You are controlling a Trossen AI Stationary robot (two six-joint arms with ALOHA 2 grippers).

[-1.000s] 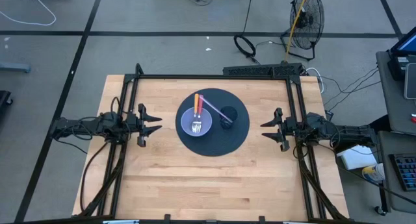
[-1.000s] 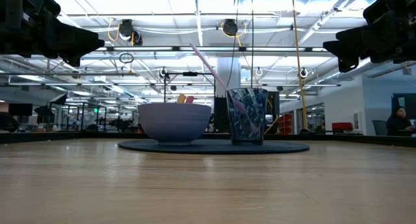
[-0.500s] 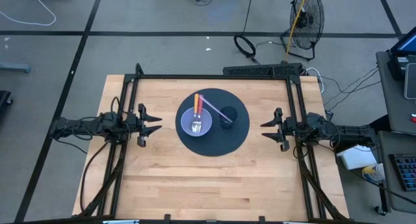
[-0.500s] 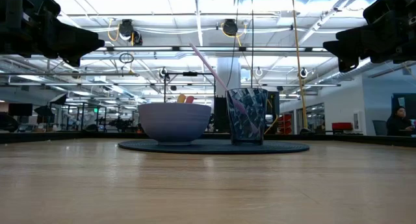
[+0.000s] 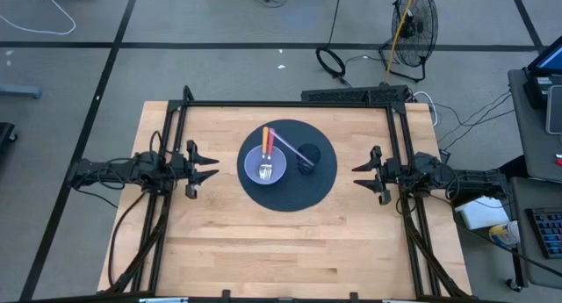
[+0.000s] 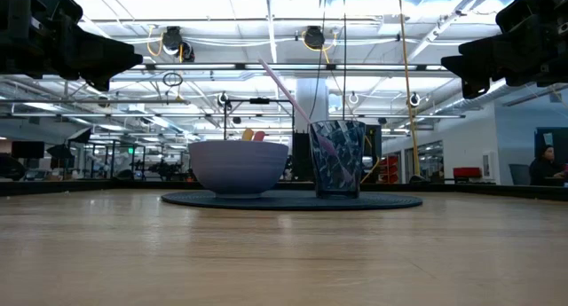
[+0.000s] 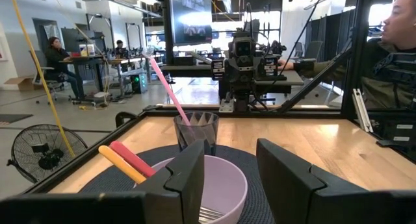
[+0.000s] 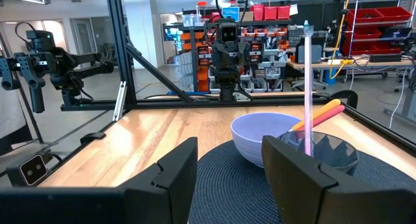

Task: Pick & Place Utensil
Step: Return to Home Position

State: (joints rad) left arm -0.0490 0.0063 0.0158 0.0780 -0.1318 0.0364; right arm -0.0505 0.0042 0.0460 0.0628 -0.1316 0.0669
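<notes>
High view: one bowl (image 5: pixel 255 172), one cup (image 5: pixel 308 154).

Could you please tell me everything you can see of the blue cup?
The blue cup is a translucent, faceted tumbler that looks like plastic or glass and appears dark from above. It stands upright on the dark round mat, beside the purple bowl, with a small gap between them. A pink straw leans inside it, its free end slanting up toward the bowl's side. Nothing else touches the cup.
</notes>
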